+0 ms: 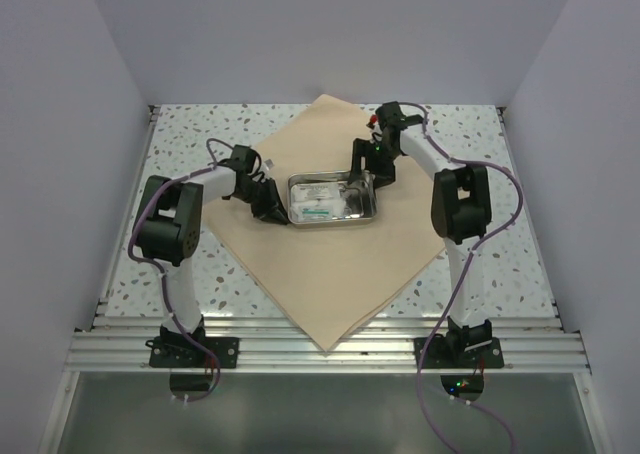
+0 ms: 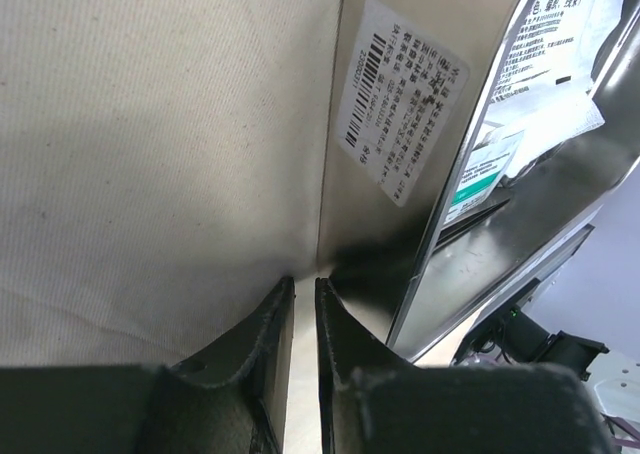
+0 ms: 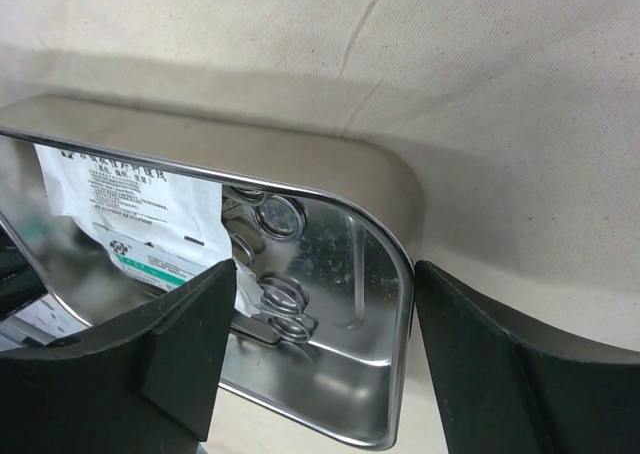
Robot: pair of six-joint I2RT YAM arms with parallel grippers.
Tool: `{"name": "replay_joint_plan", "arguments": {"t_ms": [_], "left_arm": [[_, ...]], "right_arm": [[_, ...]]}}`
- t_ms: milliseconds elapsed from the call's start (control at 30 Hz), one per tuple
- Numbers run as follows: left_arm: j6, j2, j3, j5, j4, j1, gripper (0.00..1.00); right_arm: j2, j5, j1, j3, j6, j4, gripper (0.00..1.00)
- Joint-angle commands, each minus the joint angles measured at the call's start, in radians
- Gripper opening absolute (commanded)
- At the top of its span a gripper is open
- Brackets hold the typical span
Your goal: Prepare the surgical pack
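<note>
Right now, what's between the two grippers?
The steel tray on the beige cloth: top view shows left gripper at its left end, right gripper at its right end.

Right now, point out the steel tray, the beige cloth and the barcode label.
steel tray (image 3: pixel 300 159), right wrist view, on its outer wall.
beige cloth (image 1: pixel 340 274), top view, on the bare part near the front corner.
barcode label (image 2: pixel 400 104), left wrist view, on the label's middle.

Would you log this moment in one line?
left gripper: nearly shut, beside tray | right gripper: open, straddling tray end | tray on cloth
</note>
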Motion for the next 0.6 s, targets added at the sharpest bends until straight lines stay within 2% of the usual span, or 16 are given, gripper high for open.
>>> {"name": "replay_joint_plan", "arguments": {"t_ms": [0,67,100,167,367,567], "left_arm": [[0.006,-0.031,0.017,-0.027,-0.011,-0.014,0.20],[0.029,-0.040,0.037,-0.054,-0.050,-0.011,0.24],[0.041,-0.043,0.046,-0.092,-0.065,-0.009,0.28],[0.076,-0.060,0.066,-0.135,-0.109,0.006,0.34],[0.130,-0.105,0.083,-0.177,-0.183,0.081,0.38],[0.143,-0.184,0.089,-0.231,-0.222,0.127,0.36]], "right_arm": [[-0.037,0.030,0.007,0.015,-0.001,-0.016,0.76],[-0.058,0.111,-0.008,0.009,0.002,-0.039,0.81],[-0.063,0.157,-0.013,0.027,0.020,-0.086,0.91],[-0.080,0.217,-0.040,0.045,0.014,-0.123,0.99],[-0.161,0.231,-0.079,0.013,-0.032,-0.130,0.99],[-0.289,0.168,-0.065,-0.146,-0.038,-0.059,0.99]]}}
